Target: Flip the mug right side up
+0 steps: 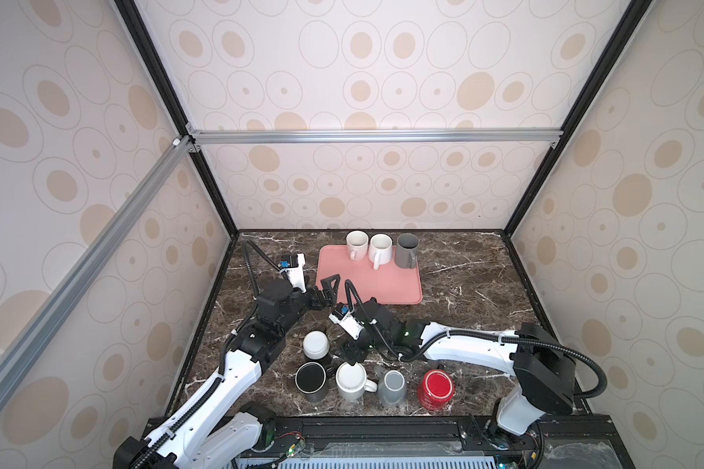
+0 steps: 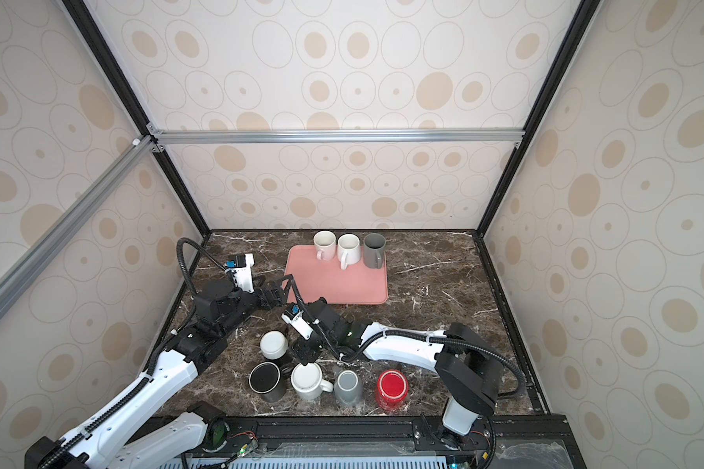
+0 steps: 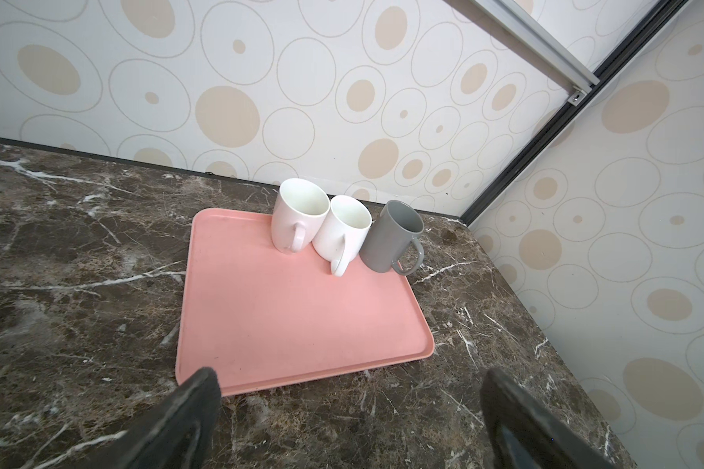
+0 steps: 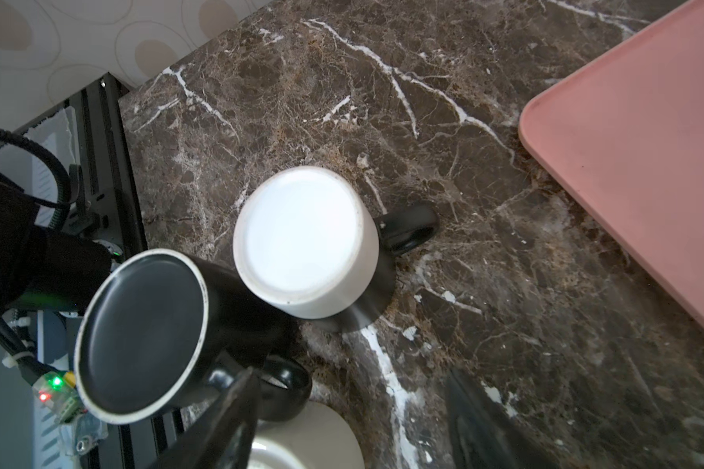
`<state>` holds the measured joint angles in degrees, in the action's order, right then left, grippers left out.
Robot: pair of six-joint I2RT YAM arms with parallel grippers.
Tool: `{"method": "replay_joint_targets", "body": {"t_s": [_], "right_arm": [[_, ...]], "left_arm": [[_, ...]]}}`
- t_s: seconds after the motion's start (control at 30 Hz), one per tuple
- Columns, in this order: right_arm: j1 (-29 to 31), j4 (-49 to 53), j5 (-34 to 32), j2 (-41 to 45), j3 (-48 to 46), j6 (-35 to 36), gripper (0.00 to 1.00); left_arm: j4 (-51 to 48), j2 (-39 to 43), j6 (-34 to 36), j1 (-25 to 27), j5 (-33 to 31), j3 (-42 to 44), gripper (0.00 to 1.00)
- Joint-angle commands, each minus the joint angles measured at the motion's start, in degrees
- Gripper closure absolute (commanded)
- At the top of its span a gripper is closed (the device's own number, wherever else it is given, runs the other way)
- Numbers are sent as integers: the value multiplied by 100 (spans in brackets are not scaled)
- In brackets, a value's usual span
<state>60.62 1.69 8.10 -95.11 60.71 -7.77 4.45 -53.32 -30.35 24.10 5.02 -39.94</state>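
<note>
Five mugs stand bottom up in the front row: a white-and-black one (image 1: 316, 343) (image 4: 301, 239), a black one (image 1: 311, 379) (image 4: 139, 333), a cream mug (image 1: 351, 379) (image 4: 318, 434), a grey one (image 1: 393, 387) and a red one (image 1: 435, 387). My right gripper (image 1: 352, 357) (image 4: 350, 377) hangs open just behind and above the cream mug and holds nothing. One of its fingers (image 4: 236, 406) is over that mug's edge, by the black mug's handle. My left gripper (image 1: 328, 291) (image 3: 350, 373) is open and empty above the tabletop, at the near left corner of the pink tray (image 1: 383, 288) (image 3: 293, 325).
Two white mugs (image 1: 357, 243) (image 1: 381, 247) and a grey mug (image 1: 406, 249) stand upright along the tray's far edge. The marble table (image 1: 484, 292) is walled on three sides. A black rail (image 1: 383, 426) runs along its front edge.
</note>
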Motion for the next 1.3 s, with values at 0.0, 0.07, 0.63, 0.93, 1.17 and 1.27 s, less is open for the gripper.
{"method": "replay_joint_targets", "body": {"t_s": [0.0,0.07,0.63,0.93,1.17,1.27], "right_arm": [[119,-187,-93,-178,231,14,14],[172,-403,-244,-306,308,-107,13],[685,61,-1694,-1469,1508,-1026,1],[750,82,-1860,-1559,1468,-613,14],[502,-267,-1266,-1225,977,-183,29],[392,-313,-994,-1069,809,203,35]], "left_arm": [[-81,222,-137,-54,-390,-66,0],[-93,364,-147,-48,-608,-37,0],[-194,736,-147,-55,-1099,40,0],[-190,744,-129,-57,-1109,40,1],[-164,719,-120,-55,-1091,35,1],[-145,685,-114,-62,-1032,25,1]]}}
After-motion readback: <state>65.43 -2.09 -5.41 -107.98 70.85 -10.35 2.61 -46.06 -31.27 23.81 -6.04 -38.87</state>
